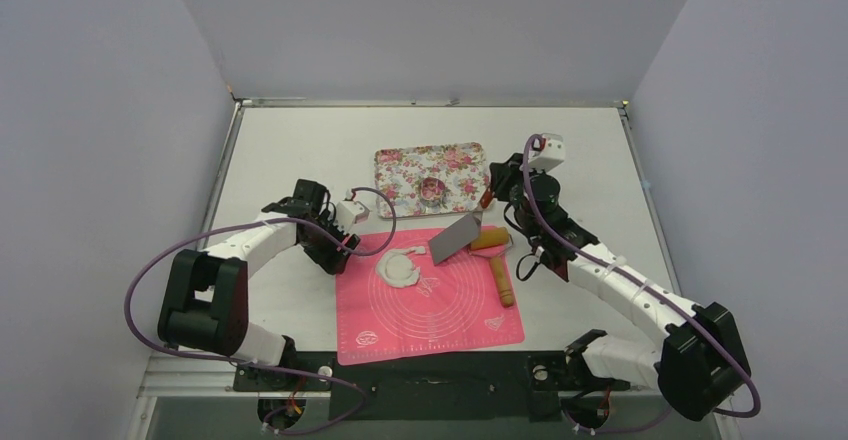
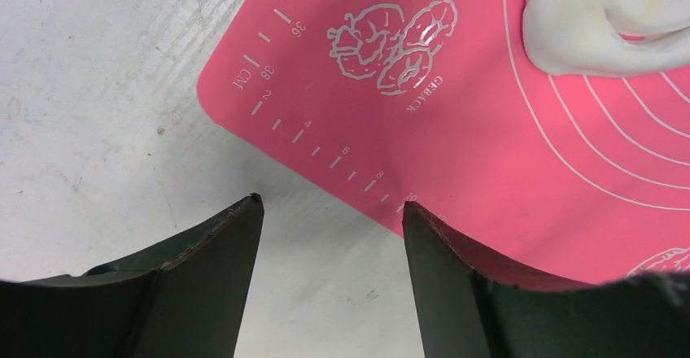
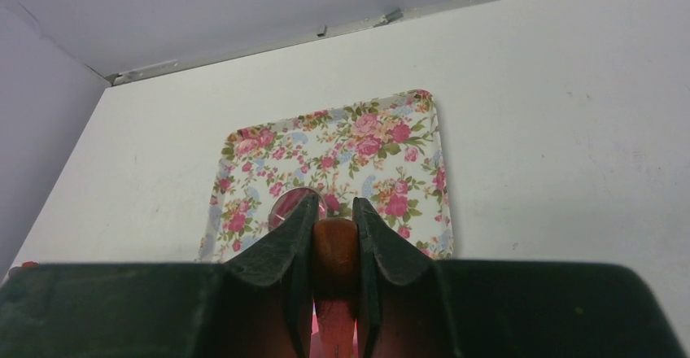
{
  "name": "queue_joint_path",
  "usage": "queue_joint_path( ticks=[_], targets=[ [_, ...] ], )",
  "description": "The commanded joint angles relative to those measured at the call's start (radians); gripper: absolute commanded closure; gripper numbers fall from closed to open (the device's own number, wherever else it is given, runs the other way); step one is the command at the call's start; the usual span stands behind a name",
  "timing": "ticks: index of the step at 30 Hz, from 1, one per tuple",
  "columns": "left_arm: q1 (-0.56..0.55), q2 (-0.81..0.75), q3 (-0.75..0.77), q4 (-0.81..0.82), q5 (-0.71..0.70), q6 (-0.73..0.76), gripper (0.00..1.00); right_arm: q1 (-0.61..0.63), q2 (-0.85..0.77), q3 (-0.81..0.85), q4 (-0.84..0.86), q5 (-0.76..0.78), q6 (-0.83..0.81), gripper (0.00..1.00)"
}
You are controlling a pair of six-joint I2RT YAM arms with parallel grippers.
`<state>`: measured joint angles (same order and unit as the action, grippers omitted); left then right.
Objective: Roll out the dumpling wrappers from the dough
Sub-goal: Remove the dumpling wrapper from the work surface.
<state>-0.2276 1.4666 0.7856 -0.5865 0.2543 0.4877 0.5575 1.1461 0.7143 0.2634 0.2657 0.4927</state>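
From the top view, the dough (image 1: pixel 400 267) lies on the far left part of the pink mat (image 1: pixel 440 320). It is a soft white, roughly round patch with a curved raised ridge across it and a thin tail trailing from its far right side. The left gripper (image 1: pixel 338 257) hangs at the mat's far left corner, just left of the dough and not touching it. The right gripper (image 1: pixel 497 197) sits beyond the mat's far right edge, clamped on the reddish handle of a scraper (image 1: pixel 458 238). The scraper's flat grey blade slants down towards the dough, its lower corner close to the tail; whether they touch cannot be told. A rolling pin (image 1: pixel 502 278) lies along the mat's right side. Farther back on the white table (image 1: pixel 290 150) is a floral tray (image 1: pixel 400 165) with a metal ring cutter (image 1: pixel 432 190) on it.

In the left wrist view, the left gripper (image 2: pixel 332 205) has its jaws wide apart with nothing between them, over the bare table (image 2: pixel 106 89) at the mat's (image 2: pixel 456 138) rounded corner. The dough (image 2: pixel 569 41) fills the upper right corner of the picture. It is thick, smooth and glossy, with a rounded edge resting on the mat's printed circles and a fold rising inside it.

In the right wrist view, the right gripper (image 3: pixel 334 205) has its jaws closed tight on the brown-red handle of the scraper (image 3: pixel 334 248). Beyond them lies the tray (image 3: pixel 382 146), and the ring cutter (image 3: pixel 285 205) peeps out behind the left finger.
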Motion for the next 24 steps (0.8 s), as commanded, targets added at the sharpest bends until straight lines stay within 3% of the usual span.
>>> queue_joint_path(
  ticks=[1,12,24],
  targets=[
    [-0.005,-0.001,0.001,0.038,-0.009,0.015,0.38,0.025,0.03,0.029,0.089,-0.005,0.008,1.0],
    [-0.005,-0.016,-0.006,0.034,-0.009,0.02,0.38,0.101,0.112,0.05,0.157,0.007,0.021,1.0],
    [-0.004,-0.038,-0.015,0.025,-0.02,0.034,0.38,0.108,0.012,0.106,0.083,0.039,-0.045,1.0]
  ],
)
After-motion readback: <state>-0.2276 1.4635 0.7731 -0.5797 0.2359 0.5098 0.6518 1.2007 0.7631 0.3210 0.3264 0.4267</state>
